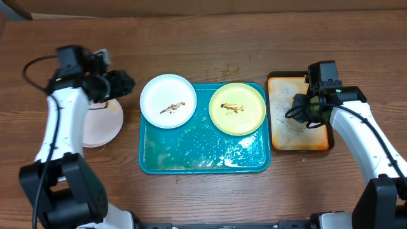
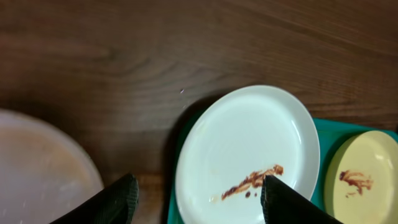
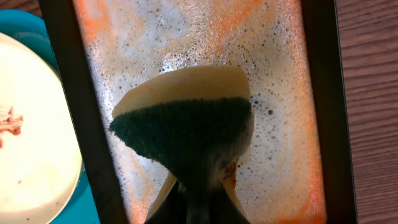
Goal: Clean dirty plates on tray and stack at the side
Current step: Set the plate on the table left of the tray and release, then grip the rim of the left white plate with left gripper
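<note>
Two smeared round plates on teal tray | left gripper spread, empty | right gripper pinching scratchy green sponge

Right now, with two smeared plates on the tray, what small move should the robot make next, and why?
Probably move the left gripper rightward to the white plate: the right one holds the sponge over the foamy orange tray, and that white plate shows a brown smear.
</note>
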